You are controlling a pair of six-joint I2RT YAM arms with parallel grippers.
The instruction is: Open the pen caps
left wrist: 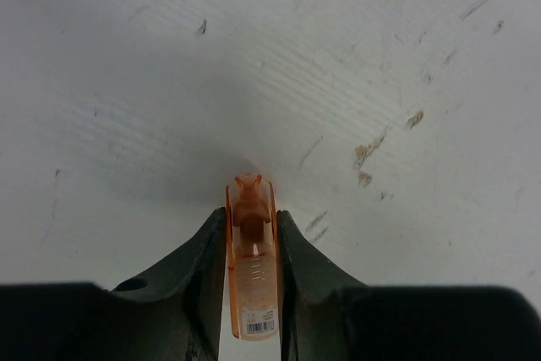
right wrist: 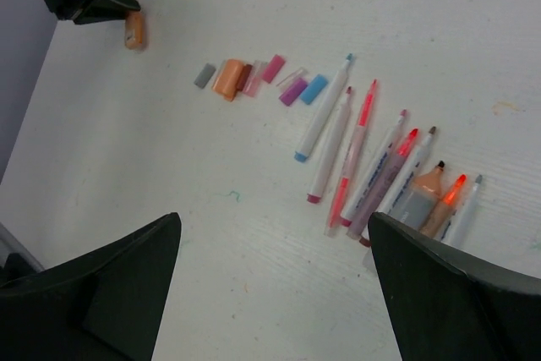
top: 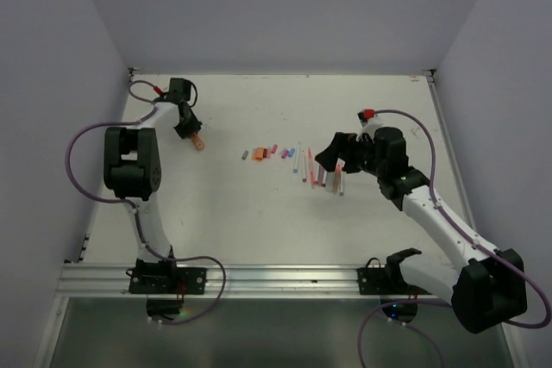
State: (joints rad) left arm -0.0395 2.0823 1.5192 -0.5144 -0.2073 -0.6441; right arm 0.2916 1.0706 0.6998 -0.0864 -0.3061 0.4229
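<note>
- Two grippers entered. Left gripper [left wrist: 251,213]: black fingers [left wrist: 203,276] pressed in on both sides of a thick orange translucent plastic marker [left wrist: 251,281], held low over the white table [left wrist: 380,57].
- Right gripper [right wrist: 272,219]: fingers [right wrist: 101,293] spread wide apart, holding nothing.
- Landmark: row of loose short plastic caps [top: 266,153] in grey, orange, pink, purple and blue, lying mid-table.
- Held marker: well to the left of the cap row. Its far end sticks out past the fingertips toward the table and appears capped. The labelled barrel sits back between the fingers.
- Thin pale-barrelled pens [right wrist: 338,137]: just right of the cap row, lying side by side with coloured tips bare. The right gripper hangs above them.
- Handling, as judged: the marker is light, stiff and smooth, so likely slippery. The cap looks like a friction fit needing a straight pull. The best hold seems to be the barrel in one gripper and the cap in the other, near the seam, without crushing the thin translucent shell.
</note>
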